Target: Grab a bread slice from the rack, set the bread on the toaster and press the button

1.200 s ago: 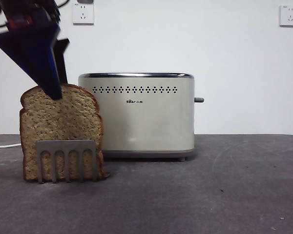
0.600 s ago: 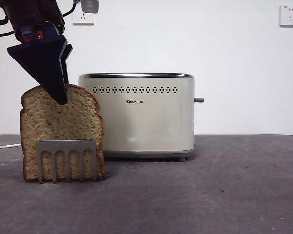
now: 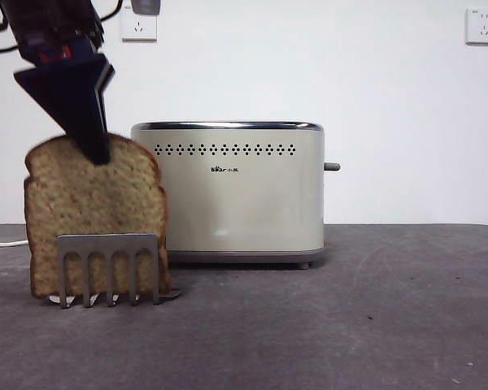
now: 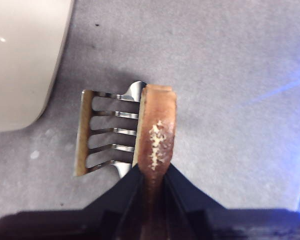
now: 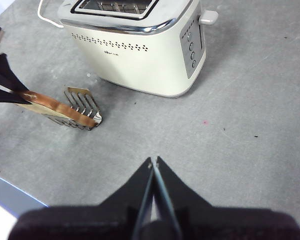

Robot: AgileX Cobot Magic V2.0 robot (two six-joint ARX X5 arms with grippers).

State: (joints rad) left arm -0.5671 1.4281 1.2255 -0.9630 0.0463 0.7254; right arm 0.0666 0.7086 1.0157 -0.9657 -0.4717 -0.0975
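One slice of bread (image 3: pixel 93 215), one rack (image 3: pixel 107 268), one toaster (image 3: pixel 228 191) with its lever sticking out the far end. The left gripper (image 3: pixel 93 146) is clamped on the slice's top crust, slice still sitting in the rack beside the toaster. The right gripper (image 5: pixel 153 162) hangs over bare table (image 3: pixel 350 325), jaws pressed together, holding nothing.

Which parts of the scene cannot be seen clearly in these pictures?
- Brown wholegrain bread slice, front view: blurred; lower part behind the steel toast rack.
- Left gripper, left wrist view: its body is cut off by the picture edge.
- Cream boxy toaster, right wrist view: slot interior too dark; side buttons too small to read.
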